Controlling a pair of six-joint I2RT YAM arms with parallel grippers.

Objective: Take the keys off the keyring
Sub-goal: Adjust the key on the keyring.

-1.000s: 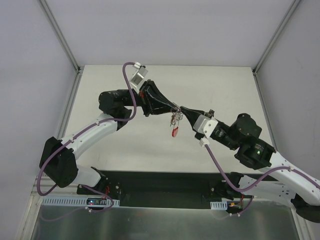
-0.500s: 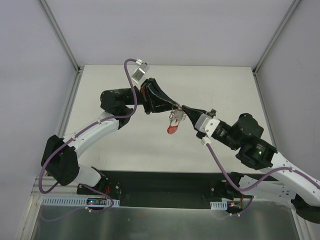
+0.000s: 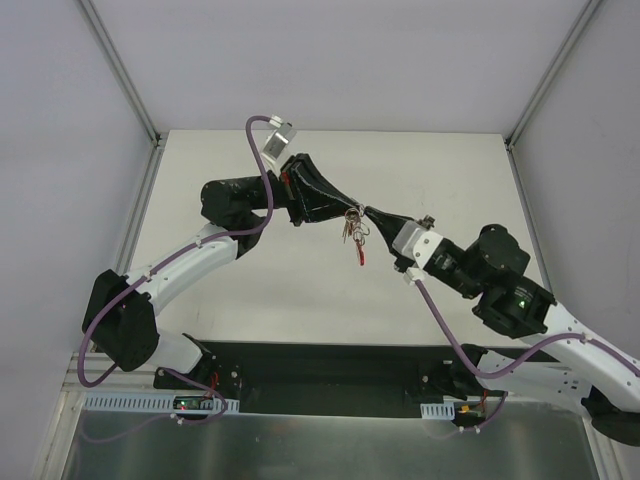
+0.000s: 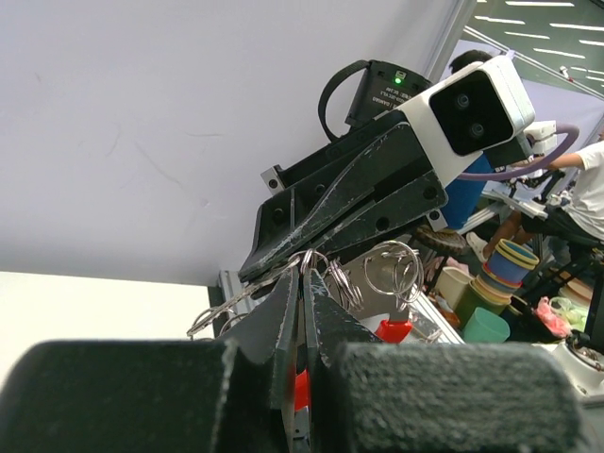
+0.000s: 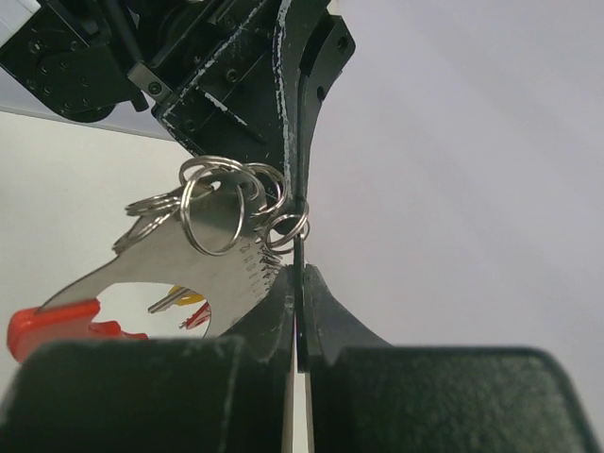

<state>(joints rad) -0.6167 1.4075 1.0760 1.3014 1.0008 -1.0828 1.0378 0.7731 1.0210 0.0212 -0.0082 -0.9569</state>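
top external view has both arms reaching in over the middle of the pale beige table [image 3: 260, 300], tips almost nose to nose. the bunch hangs in the air between them. the left gripper [image 3: 350, 212] comes in from the left and the right gripper [image 3: 370, 214] from the right. both are squeezed down narrow on the small thin metal keyring [image 3: 355, 222]. i'd guess that is so one can anchor the ring while the other works a key round its coil.

the few small silvery-brass metal keys [image 3: 350, 235] dangle just under the pinch, and the red plastic piece [image 3: 358, 262] hangs lowest, toward the near side, clear of the tabletop.

up close from the right wrist, several linked wire loops [image 5: 222, 203] overlap, so i cannot tell which loop each gripper has. a toothed key blade [image 5: 179, 260] lies against the right fingers and crowds the pinch. the fingers are far bulkier than any ring, and with the two tips this close there is little room to twist.

around them are white enclosure walls and a purple cable [image 3: 255, 150] looping over the left wrist. beyond the open side, the left wrist view shows a stack of coloured cups [image 4: 505, 269].
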